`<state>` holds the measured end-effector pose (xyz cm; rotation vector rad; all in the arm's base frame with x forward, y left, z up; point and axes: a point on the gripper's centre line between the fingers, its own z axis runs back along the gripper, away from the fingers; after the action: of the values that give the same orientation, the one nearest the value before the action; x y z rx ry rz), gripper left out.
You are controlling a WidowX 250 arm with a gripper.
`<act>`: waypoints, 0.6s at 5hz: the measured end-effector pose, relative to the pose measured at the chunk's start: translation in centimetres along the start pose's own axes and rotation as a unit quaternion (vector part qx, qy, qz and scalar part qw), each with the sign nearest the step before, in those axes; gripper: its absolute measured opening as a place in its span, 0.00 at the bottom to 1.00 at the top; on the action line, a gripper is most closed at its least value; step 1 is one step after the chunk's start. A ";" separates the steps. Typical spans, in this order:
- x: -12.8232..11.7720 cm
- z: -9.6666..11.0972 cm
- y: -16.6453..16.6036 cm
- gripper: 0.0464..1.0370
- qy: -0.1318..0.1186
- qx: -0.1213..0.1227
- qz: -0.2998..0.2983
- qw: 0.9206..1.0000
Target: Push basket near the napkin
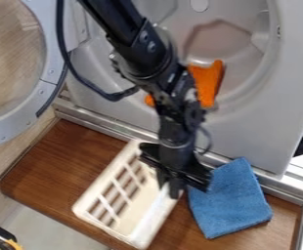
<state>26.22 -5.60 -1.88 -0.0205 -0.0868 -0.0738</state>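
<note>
A brown wooden worktop lies below a grey appliance with a round opening, its round door standing at the upper left. The pale basket sits at lower centre, its long axis slanting from lower left to upper right, slatted side toward the left. My tool hangs over its upper right end and hides part of the rim there; I cannot tell whether I am clenched or released. The blue napkin lies just beside the basket, at lower right. Something orange is partly hidden behind my arm.
</note>
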 end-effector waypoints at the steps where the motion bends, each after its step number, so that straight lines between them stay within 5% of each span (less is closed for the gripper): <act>1: 0.1 1.9 -2.1 0.04 -0.021 0.000 -0.006 1.000; 3: 0.1 -0.2 -2.5 0.04 0.011 0.003 0.007 1.000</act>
<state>26.15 -8.14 -1.99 -0.0146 -0.0644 -0.0602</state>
